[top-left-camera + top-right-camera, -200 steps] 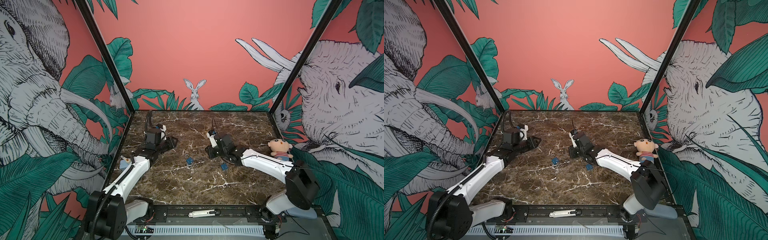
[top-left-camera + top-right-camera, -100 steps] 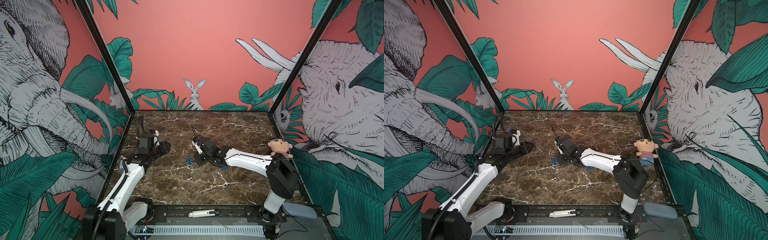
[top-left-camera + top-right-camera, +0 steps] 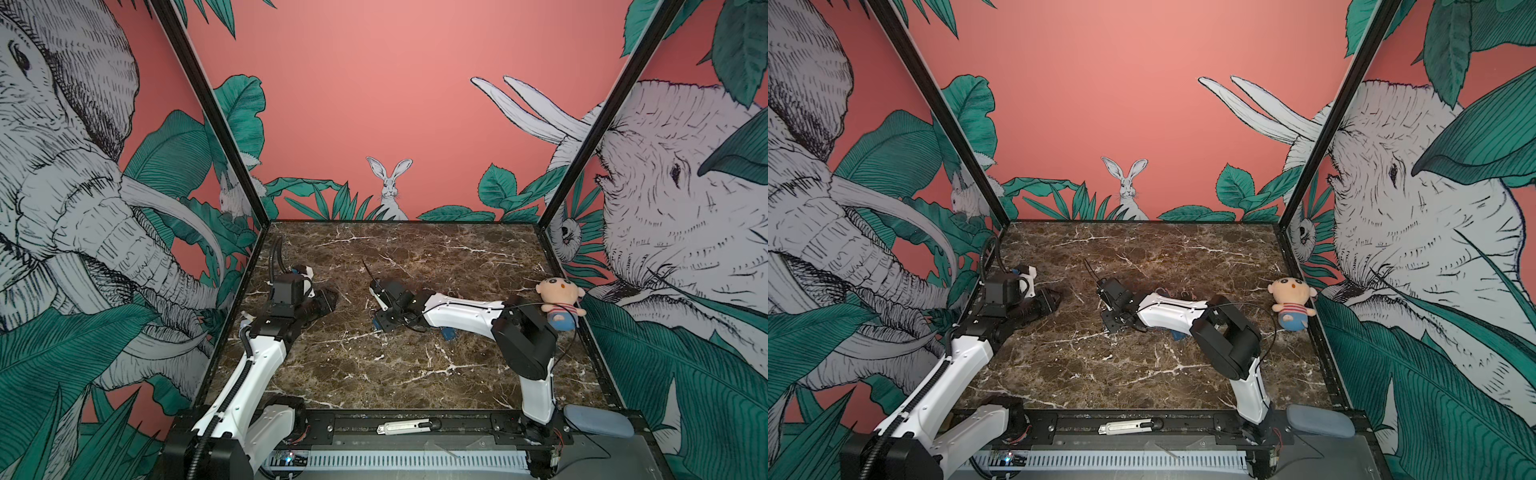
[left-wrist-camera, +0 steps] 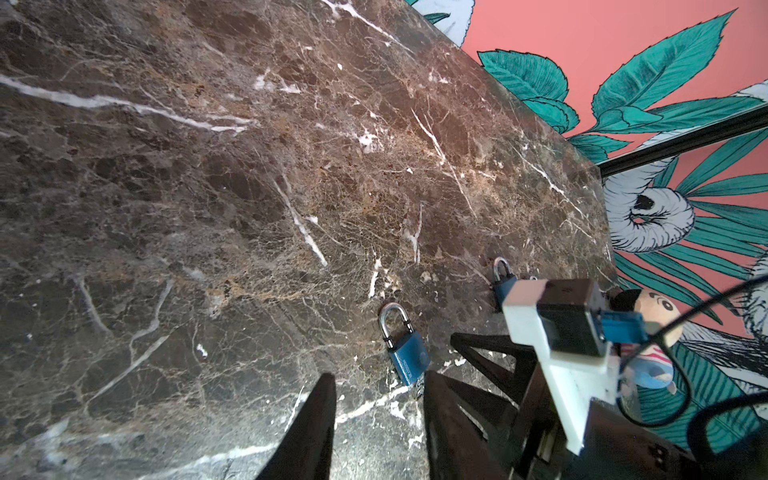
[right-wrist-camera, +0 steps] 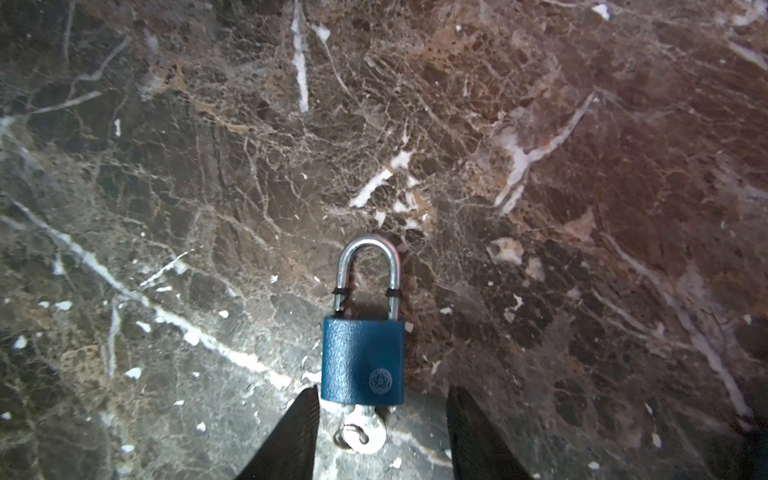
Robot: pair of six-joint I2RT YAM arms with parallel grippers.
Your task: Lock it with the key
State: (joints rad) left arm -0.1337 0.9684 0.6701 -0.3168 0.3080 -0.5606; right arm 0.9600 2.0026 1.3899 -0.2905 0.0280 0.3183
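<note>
Half done, I'd guess: key (image 5: 365, 436) seated at six o'clock of the padlock (image 5: 361, 361), right end effector (image 5: 382, 392) spread empty astride it, turn pending.

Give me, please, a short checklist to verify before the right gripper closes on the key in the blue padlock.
1. Key seated in the keyhole of the blue padlock: ok.
2. Right gripper open, one finger each side of the key head: ok.
3. Padlock lying flat on the table: ok.
4. Shackle pushed fully in: cannot tell.
5. Left gripper steadying the padlock: not ok, open and apart from it.
</note>
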